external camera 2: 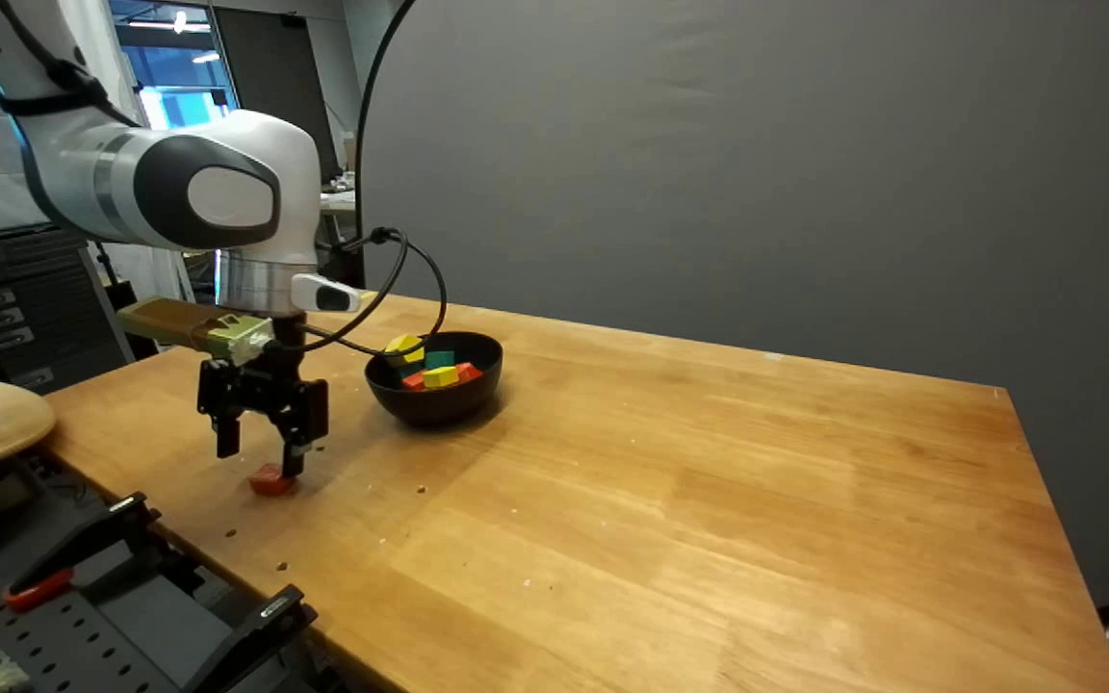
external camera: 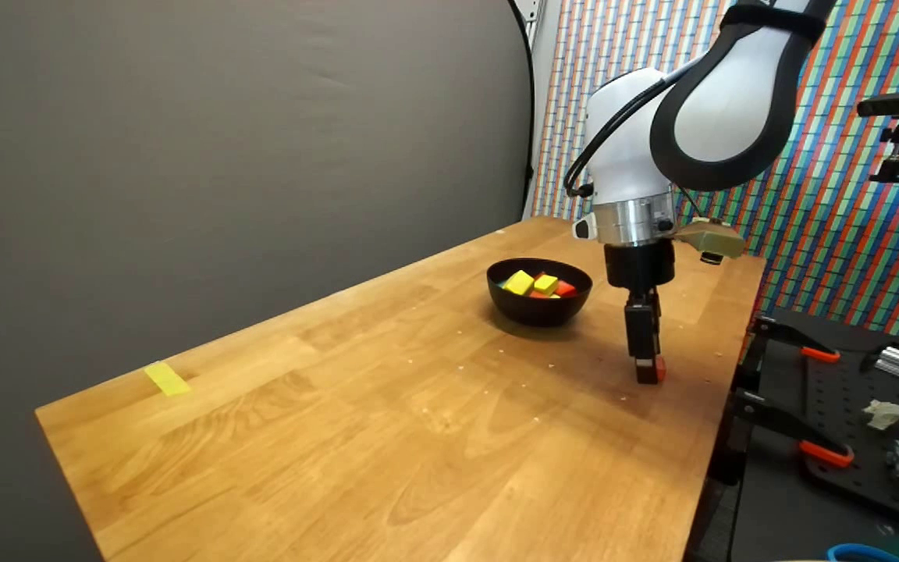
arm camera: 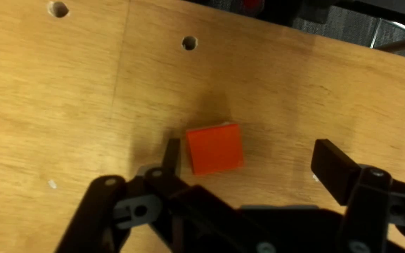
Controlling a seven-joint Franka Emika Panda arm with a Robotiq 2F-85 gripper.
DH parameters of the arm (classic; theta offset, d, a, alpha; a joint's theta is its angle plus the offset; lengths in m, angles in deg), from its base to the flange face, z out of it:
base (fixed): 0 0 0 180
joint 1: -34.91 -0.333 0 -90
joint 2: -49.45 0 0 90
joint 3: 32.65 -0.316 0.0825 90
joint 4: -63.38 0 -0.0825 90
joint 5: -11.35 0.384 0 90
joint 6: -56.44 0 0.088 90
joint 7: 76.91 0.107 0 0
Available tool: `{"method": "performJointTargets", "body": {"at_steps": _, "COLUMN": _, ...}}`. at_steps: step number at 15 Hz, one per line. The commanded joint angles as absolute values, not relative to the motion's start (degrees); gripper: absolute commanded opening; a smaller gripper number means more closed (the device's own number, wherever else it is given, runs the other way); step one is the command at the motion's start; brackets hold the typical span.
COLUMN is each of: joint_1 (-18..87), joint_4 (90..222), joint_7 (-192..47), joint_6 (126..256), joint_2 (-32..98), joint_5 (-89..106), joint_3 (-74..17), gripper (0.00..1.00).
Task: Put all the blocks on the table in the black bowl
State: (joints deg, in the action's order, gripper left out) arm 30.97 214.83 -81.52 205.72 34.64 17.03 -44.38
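A single red-orange block [arm camera: 215, 149] lies on the wooden table [external camera: 387, 437], close to its edge. My gripper [arm camera: 248, 151] is open above it. In the wrist view the block sits between the two fingers, much nearer the left one, with a small gap there and a wide one on the right. An exterior view shows the block [external camera 2: 270, 479] under the gripper [external camera 2: 260, 462], beside one fingertip. The black bowl [external camera: 539, 314] stands on the table a short way off. Several yellow, red and green blocks [external camera 2: 441, 376] are inside it; those lower down are partly hidden.
Black clamps with orange handles [external camera: 824, 453] sit by the table's near edge, on a dark cart. A round wooden top [external camera 2: 30, 423] stands beside the table. Yellow tape [external camera: 167, 378] marks a far corner. Cables [external camera 2: 420, 260] loop from the wrist above the bowl.
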Motion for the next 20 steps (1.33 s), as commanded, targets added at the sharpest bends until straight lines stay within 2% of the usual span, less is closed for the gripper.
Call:
{"method": "performJointTargets", "body": {"at_steps": 1, "joint_1": 30.68, "joint_4": 216.76, "joint_7": -82.10, "joint_6": 203.88, "joint_2": 37.63, "joint_5": 18.06, "joint_3": -44.13, "gripper": 0.70}}
{"method": "performJointTargets", "body": {"at_steps": 8, "joint_1": 29.20, "joint_4": 217.11, "joint_7": -78.71, "joint_6": 203.03, "joint_2": 37.53, "joint_5": 15.60, "joint_3": -42.63, "gripper": 0.15}}
{"method": "performJointTargets", "body": {"at_steps": 13, "joint_1": 27.29, "joint_4": 220.13, "joint_7": -74.30, "joint_6": 203.67, "joint_2": 43.20, "joint_5": 12.25, "joint_3": -41.90, "gripper": 0.17}}
{"method": "performJointTargets", "body": {"at_steps": 17, "joint_1": 25.24, "joint_4": 224.00, "joint_7": -67.18, "joint_6": 204.28, "joint_2": 53.54, "joint_5": 3.22, "joint_3": -41.51, "gripper": 0.17}}
{"method": "performJointTargets", "body": {"at_steps": 20, "joint_1": 27.16, "joint_4": 220.85, "joint_7": -61.07, "joint_6": 204.42, "joint_2": 56.62, "joint_5": -4.36, "joint_3": -41.74, "gripper": 0.17}}
